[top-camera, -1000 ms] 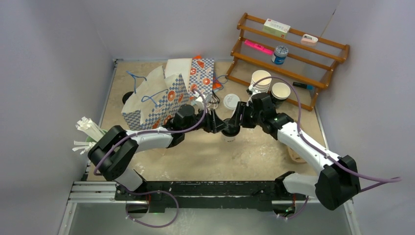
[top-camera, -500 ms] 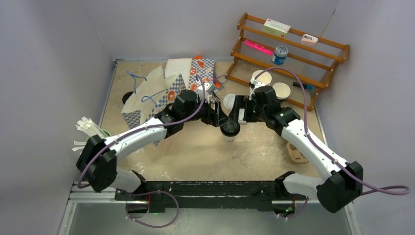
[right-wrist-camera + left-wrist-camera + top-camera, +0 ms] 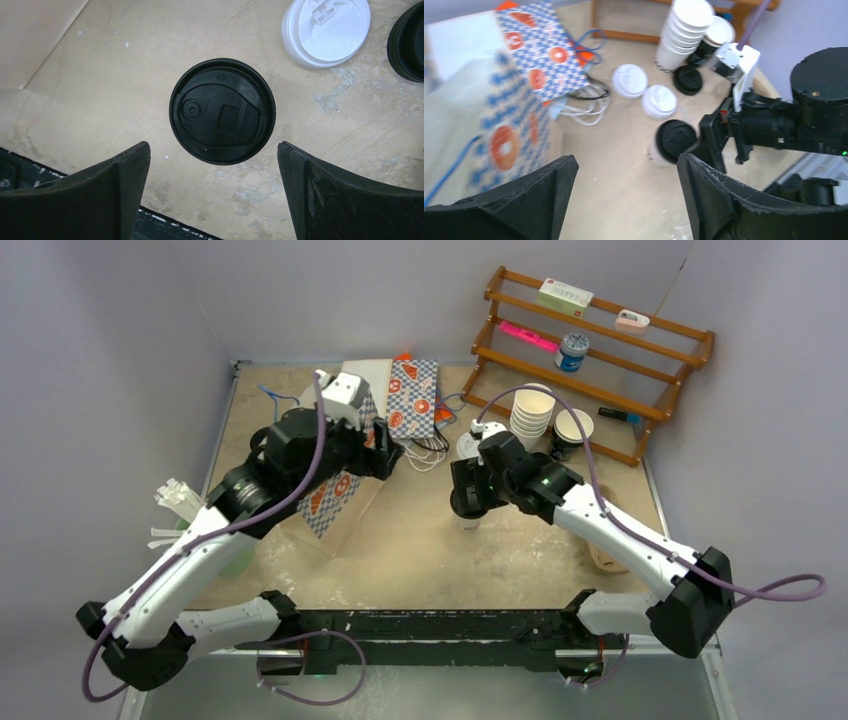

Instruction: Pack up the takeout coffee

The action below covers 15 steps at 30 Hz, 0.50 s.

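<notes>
One takeout coffee cup (image 3: 672,143), pale with a black sip lid, stands upright mid-table. In the top view its pale base (image 3: 468,522) and part of its lid show under my right gripper (image 3: 466,498). The right wrist view looks straight down on the lid (image 3: 222,112). The right gripper (image 3: 212,150) is open and hovers above the cup, a finger on either side, not touching it. My left gripper (image 3: 383,453) is open and empty, beside the blue-checked paper bag (image 3: 330,465). In the left wrist view the left gripper (image 3: 626,157) looks past the bag (image 3: 506,130) toward the cup.
A second patterned bag (image 3: 413,390) lies flat behind. Two loose white lids (image 3: 629,80) (image 3: 660,100) and a loose black lid (image 3: 688,80) lie near a stack of lidless white cups (image 3: 530,410). A wooden rack (image 3: 600,340) stands at the back right. White straws (image 3: 180,505) are at the left.
My left arm has pulled away from the cup, up and left to the bag. My right gripper has hardly moved and is over the cup. The cup has not moved.
</notes>
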Each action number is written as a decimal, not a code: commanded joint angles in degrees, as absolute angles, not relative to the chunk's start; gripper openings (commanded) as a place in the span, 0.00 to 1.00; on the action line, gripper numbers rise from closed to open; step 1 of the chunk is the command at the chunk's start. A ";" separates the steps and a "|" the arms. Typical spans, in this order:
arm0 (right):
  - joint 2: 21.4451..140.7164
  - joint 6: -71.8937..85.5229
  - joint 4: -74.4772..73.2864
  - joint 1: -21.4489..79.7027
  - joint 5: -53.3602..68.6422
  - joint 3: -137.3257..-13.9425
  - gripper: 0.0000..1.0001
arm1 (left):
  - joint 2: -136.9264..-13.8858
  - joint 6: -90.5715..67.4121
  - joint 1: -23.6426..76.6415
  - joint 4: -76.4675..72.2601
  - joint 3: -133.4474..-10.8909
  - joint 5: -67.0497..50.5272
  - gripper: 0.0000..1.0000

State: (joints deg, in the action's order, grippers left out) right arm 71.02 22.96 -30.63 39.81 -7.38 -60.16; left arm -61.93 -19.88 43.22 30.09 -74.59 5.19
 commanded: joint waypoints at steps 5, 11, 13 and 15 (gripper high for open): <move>74.92 22.24 -33.12 41.46 -15.80 -64.41 0.98 | -53.88 -16.88 42.71 48.41 -79.32 22.63 0.80; 77.15 22.23 -32.82 42.01 -15.29 -65.13 0.98 | -51.80 -16.23 42.76 52.55 -79.98 29.66 0.80; 77.47 22.15 -32.51 42.16 -14.67 -65.04 0.98 | -51.47 -15.90 42.79 53.05 -80.07 31.17 0.80; 77.81 21.97 -32.20 42.31 -14.24 -65.00 0.98 | -51.18 -15.30 42.74 53.00 -79.83 32.35 0.80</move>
